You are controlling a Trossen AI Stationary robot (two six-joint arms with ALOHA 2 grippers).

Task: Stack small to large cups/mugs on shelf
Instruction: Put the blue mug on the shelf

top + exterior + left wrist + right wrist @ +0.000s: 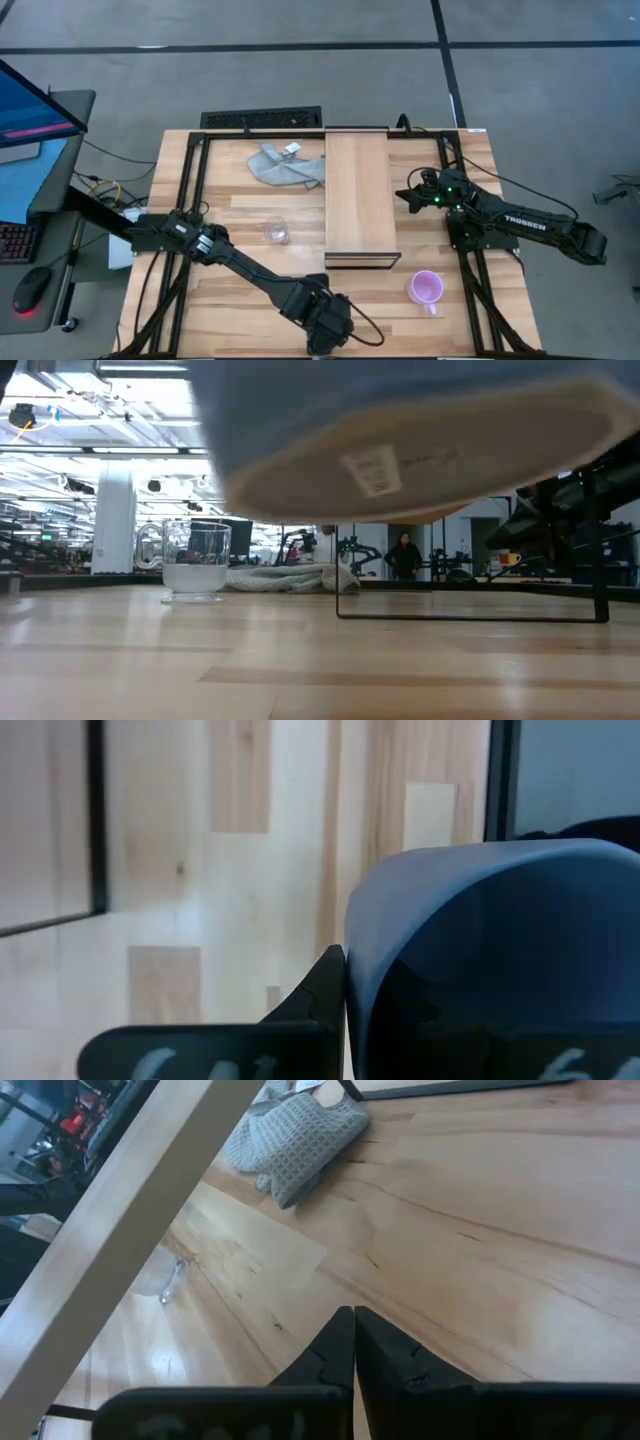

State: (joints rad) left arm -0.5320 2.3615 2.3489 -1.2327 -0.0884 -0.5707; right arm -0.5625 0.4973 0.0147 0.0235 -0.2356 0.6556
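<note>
My left gripper [328, 318] is at the table's near edge, shut on the blue-grey mug [500, 950]. In the high view the gripper hides the mug. In the low view the mug's pale underside [420, 460] hangs tilted above the tabletop. The clear glass cup [277, 232] stands on its base on the table left of the shelf [360, 195]; it also shows in the low view [195, 560]. The pink-purple mug [427, 290] stands upright, mouth up, near the shelf's near right corner. My right gripper [412, 192] is shut and empty just right of the shelf [352, 1342]. My left gripper holds the blue-grey mug at its wall [362, 970]. One finger [322, 982] lies against the outside of the wall; the other finger shows inside the mug. The mug is lifted clear of the table and tilted, its base [420, 460] showing in the low view.
A grey cloth [285, 165] lies crumpled at the far side, left of the shelf. The shelf's dark frame [470, 615] stands on the table. A keyboard [262, 120] lies beyond the far edge. A person [405, 555] stands far off in the room.
</note>
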